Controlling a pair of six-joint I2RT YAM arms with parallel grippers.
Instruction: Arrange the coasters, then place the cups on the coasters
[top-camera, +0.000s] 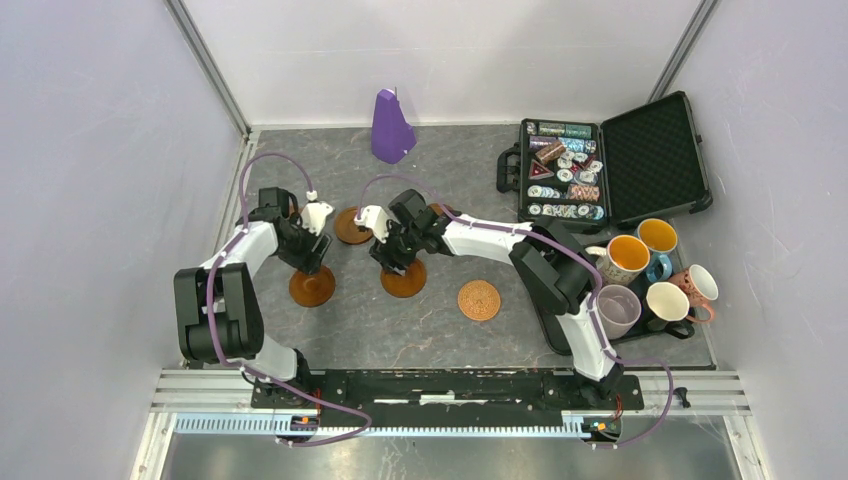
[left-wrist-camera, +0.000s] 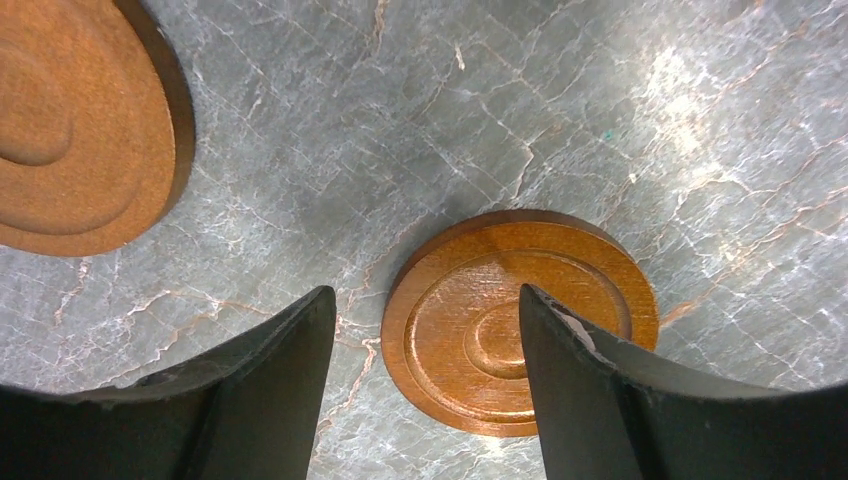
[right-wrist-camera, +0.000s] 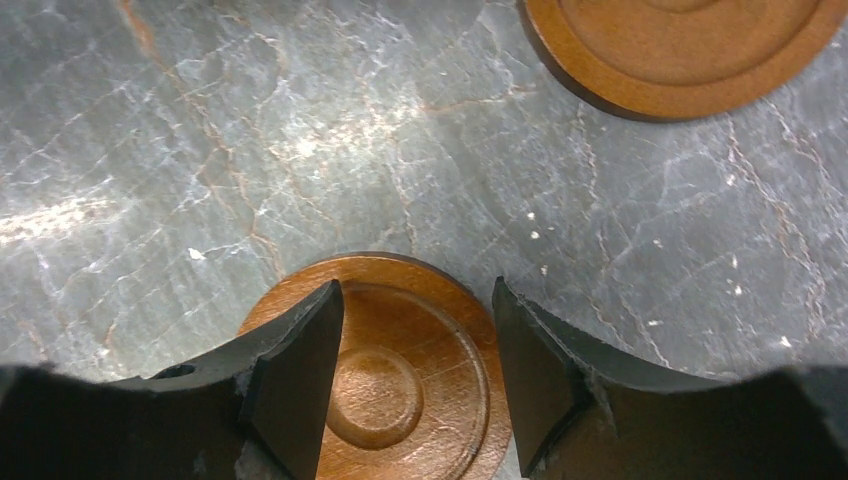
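Dark fingers (left-wrist-camera: 270, 390) of the left end effector (left-wrist-camera: 425, 300) are standing apart and gripping nothing. One brown coaster (left-wrist-camera: 450, 340) is lying flat on the surface (left-wrist-camera: 480, 110) beneath them, partly behind the right-hand finger. The right end effector (right-wrist-camera: 416, 290) is likewise hanging open and empty over a second brown coaster (right-wrist-camera: 400, 370), which is lying flat below its fingers.

In the top view, these two discs are sitting side by side at left and centre. A third coaster (top-camera: 352, 226) is lying just beyond and between them. The patterned coaster (top-camera: 479, 299) is lying to their right. Whether the arms are hiding further discs cannot be told.

The cups (top-camera: 625, 258) are standing grouped at the right edge, well apart from the coasters, and none is resting on one.

Judged from this, coaster arrangement is the step in hand. The next move is calling for both end effectors to close again at the coasters. After that, the remaining discs are needing spacing wide enough for a cup.
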